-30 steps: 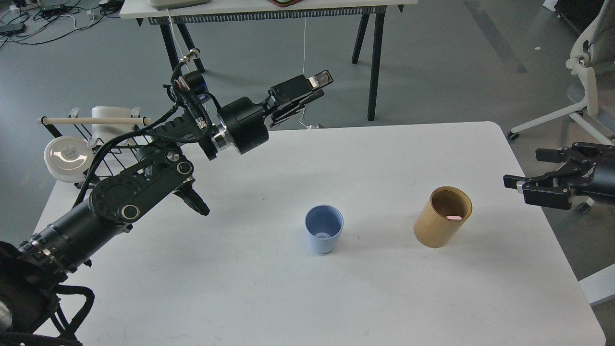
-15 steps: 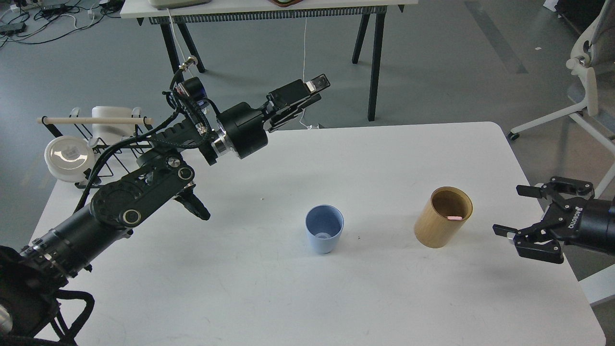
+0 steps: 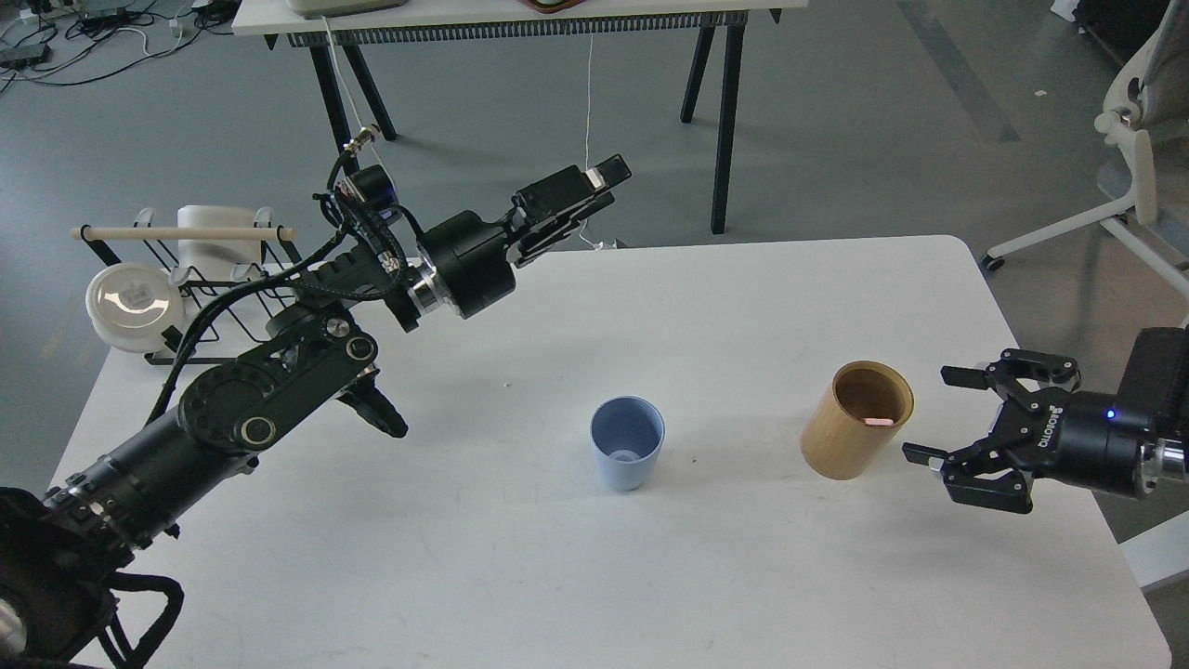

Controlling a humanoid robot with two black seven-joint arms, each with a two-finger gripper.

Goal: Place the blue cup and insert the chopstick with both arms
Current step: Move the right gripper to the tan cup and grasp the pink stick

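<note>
The blue cup [image 3: 627, 453] stands upright and empty on the white table [image 3: 520, 576], near its middle. To its right stands the taller tan wooden holder [image 3: 850, 429]. A pink chopstick end [image 3: 877, 422] shows inside the holder at its near rim; the rest of the stick is hidden. My right gripper [image 3: 938, 415] is open and empty, just right of the holder and level with it, not touching. My left gripper [image 3: 604, 178] is raised over the table's back edge, far from the cup. Its fingers lie along each other and I cannot tell them apart.
A black wire rack [image 3: 200, 279] with a pale wooden rod [image 3: 181, 232] and white dishes [image 3: 133, 302] stands at the table's back left corner. My left arm's elbow [image 3: 269, 390] hangs over the left of the table. A white chair [image 3: 1129, 149] is off the right side.
My right gripper has come in from the right edge, down and leftward, to just beside the tan holder. My left gripper has drawn back slightly to the left. The cup and holder have not moved.
</note>
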